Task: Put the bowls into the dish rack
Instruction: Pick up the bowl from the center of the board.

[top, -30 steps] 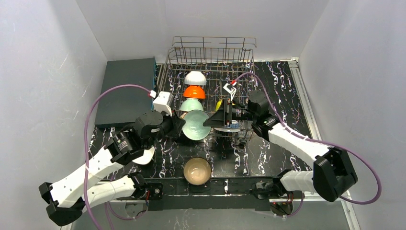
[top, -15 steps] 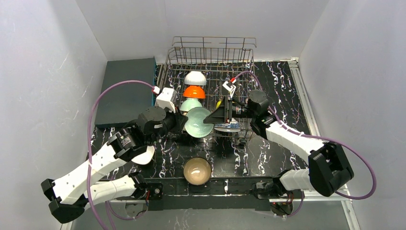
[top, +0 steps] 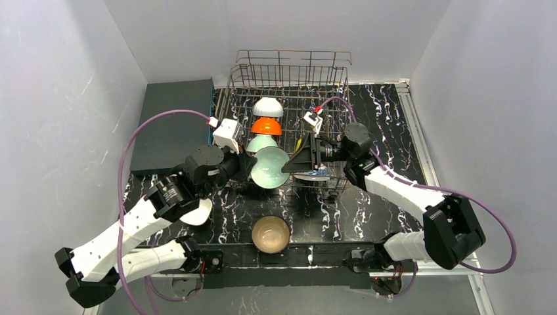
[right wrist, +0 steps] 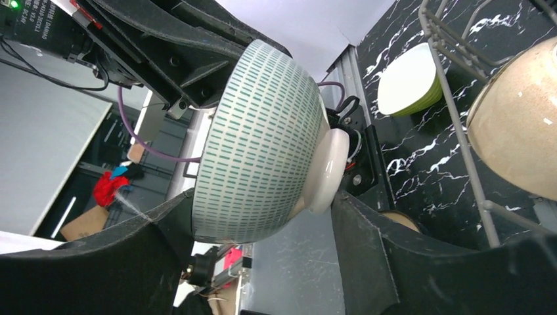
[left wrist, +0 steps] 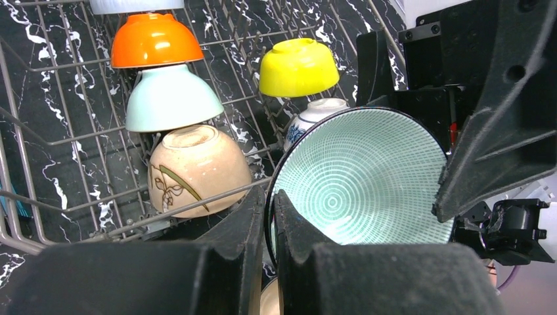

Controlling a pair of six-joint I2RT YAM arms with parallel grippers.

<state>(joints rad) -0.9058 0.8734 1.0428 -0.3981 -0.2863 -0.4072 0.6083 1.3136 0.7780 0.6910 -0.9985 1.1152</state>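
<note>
A white bowl with a green pattern (top: 268, 168) hangs on edge at the front of the dish rack (top: 289, 65). My left gripper (left wrist: 270, 197) is shut on its rim (left wrist: 358, 177). My right gripper (right wrist: 263, 200) straddles the same bowl (right wrist: 263, 131), with one finger against the rim and the other against the foot. Inside the rack stand a white bowl (top: 268, 106), an orange one (top: 266, 125), a mint one (top: 263, 142), a peach-tan one (left wrist: 197, 167), a yellow one (left wrist: 299, 65) and a blue-and-white one (top: 314, 174).
A tan bowl (top: 270, 234) sits at the table's front edge between the arm bases. A lime green bowl (top: 197, 211) lies under my left arm. A flat dark grey slab (top: 172, 125) lies left of the rack. Purple cables loop above both arms.
The patterned bowl has kept about the same tilt and shifted slightly toward the rack. The right gripper's fingers have closed a little around it.
</note>
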